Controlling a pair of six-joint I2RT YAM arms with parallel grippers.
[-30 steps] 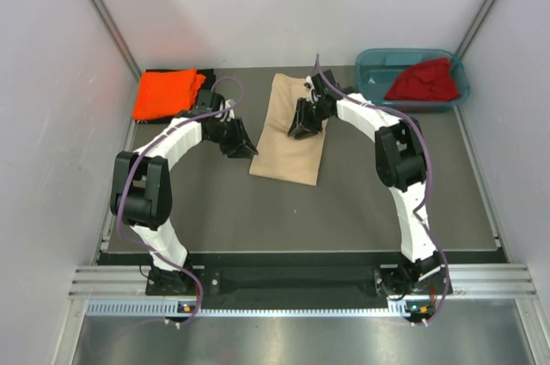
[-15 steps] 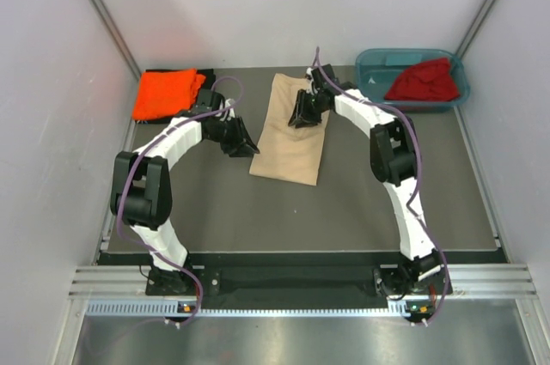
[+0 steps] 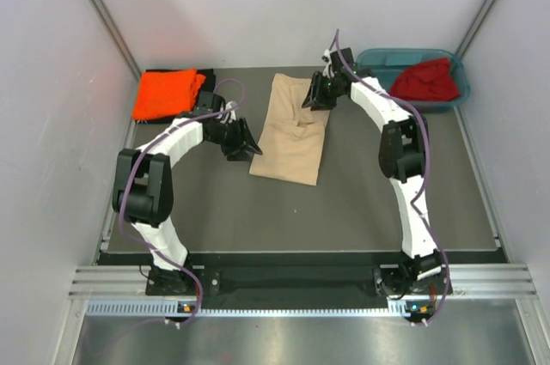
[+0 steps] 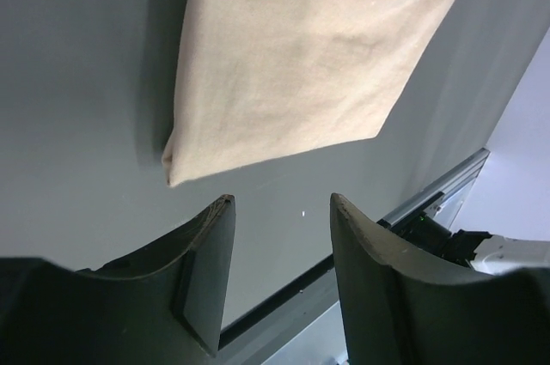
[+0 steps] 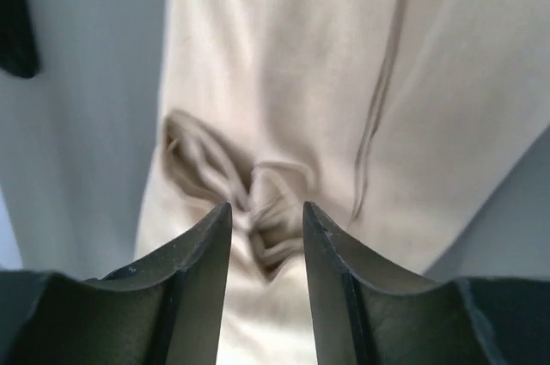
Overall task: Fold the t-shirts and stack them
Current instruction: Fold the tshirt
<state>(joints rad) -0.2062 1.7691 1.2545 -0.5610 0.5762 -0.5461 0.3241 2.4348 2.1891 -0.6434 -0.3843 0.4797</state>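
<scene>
A beige-tan t-shirt (image 3: 290, 129) lies folded into a long strip in the middle of the table. My left gripper (image 3: 243, 143) hovers by its near-left edge, open and empty; in the left wrist view (image 4: 279, 210) the shirt's corner (image 4: 301, 64) lies just beyond the fingertips. My right gripper (image 3: 316, 94) is over the shirt's far right part, open, with a small pucker of cloth (image 5: 258, 193) below the gap (image 5: 266, 215). A bright orange t-shirt (image 3: 168, 93) lies folded at the back left on a black t-shirt (image 3: 206, 74). A dark red t-shirt (image 3: 423, 82) sits crumpled in the tub.
The teal plastic tub (image 3: 371, 64) stands at the back right corner. White walls close in the table on the left, back and right. The metal rail with the arm bases (image 3: 292, 283) runs along the near edge.
My right gripper moved back and to the right over the beige shirt's far end, leaving a pucker in the cloth. The left gripper's jaws opened wider; its arm barely moved.
</scene>
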